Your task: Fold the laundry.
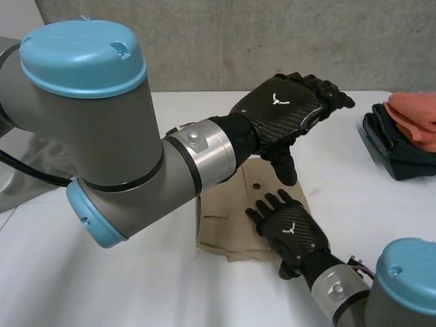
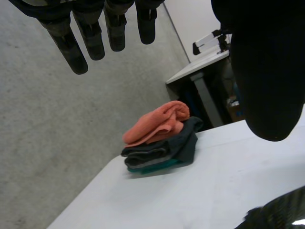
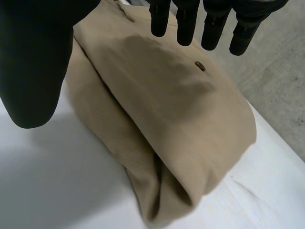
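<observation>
A folded tan garment (image 1: pixel 225 218) lies on the white tabletop (image 1: pixel 136 286), well apart from a stack of folded clothes (image 1: pixel 402 136). The right hand (image 1: pixel 294 230) spreads straight fingers (image 3: pixel 186 24) over the garment's near right corner. The left hand (image 1: pixel 283 109) hangs above, fingers (image 2: pixel 74 47) relaxed and holding nothing.

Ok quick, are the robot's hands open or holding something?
Left hand: open, holding nothing.
Right hand: open, over the folded tan cloth.
</observation>
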Robot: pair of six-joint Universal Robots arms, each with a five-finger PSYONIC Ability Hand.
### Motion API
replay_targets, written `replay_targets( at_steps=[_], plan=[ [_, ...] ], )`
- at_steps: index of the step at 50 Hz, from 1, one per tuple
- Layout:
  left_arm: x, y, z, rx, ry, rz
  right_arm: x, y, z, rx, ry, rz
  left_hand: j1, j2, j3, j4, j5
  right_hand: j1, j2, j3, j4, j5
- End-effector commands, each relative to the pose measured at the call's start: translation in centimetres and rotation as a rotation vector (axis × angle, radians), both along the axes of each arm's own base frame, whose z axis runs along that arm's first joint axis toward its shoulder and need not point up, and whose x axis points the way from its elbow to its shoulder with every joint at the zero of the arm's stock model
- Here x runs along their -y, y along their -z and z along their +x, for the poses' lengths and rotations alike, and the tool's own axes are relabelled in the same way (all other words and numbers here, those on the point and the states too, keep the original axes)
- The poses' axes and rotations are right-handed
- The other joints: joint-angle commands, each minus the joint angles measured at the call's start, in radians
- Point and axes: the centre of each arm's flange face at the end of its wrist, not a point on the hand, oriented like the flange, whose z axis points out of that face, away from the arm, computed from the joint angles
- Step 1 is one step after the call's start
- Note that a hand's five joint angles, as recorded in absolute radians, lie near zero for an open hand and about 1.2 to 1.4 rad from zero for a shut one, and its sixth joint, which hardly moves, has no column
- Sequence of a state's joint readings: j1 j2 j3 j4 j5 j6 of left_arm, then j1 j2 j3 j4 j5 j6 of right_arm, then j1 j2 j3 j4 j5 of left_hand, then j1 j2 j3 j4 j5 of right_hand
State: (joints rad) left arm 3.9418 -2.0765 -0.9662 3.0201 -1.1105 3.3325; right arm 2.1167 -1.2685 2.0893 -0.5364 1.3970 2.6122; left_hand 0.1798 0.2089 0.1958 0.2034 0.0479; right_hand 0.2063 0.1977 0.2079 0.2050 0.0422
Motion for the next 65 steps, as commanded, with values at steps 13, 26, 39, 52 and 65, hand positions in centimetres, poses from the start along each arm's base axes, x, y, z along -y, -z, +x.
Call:
replay_targets(
  at_steps=[13,26,39,52,65],
  plan=[
    [-0.1,0.8,-0.1,0.012,-0.003,0.029,4.3,0.4,2.6,0.113,0.058,-0.202,0.022,-0.007,0.006,-0.002,-0.021,0.063,0.072,0.062,0.065,0.053],
    [0.1,0.6,0.0,0.007,-0.009,0.026,6.9,0.1,3.9,0.143,0.069,-0.235,0.025,-0.004,0.009,0.001,-0.018,1.190,1.199,1.188,1.191,1.180],
    [1.4,-3.6,1.3,-0.104,-0.052,-0.046,16.6,-9.8,0.6,0.347,0.245,-0.440,0.028,-0.001,0.012,0.004,-0.015,1.190,1.199,1.188,1.191,1.180],
    [2.5,-7.0,2.7,-0.231,-0.117,-0.063,27.4,-21.6,-11.7,0.638,0.449,-0.748,0.028,-0.001,0.012,0.004,-0.015,1.190,1.199,1.188,1.191,1.180],
    [2.2,-4.9,2.4,-0.187,-0.111,-0.018,35.3,-9.8,-23.5,0.520,0.399,-0.598,0.028,-0.001,0.012,0.004,-0.015,1.190,1.199,1.188,1.191,1.180]
  ],
)
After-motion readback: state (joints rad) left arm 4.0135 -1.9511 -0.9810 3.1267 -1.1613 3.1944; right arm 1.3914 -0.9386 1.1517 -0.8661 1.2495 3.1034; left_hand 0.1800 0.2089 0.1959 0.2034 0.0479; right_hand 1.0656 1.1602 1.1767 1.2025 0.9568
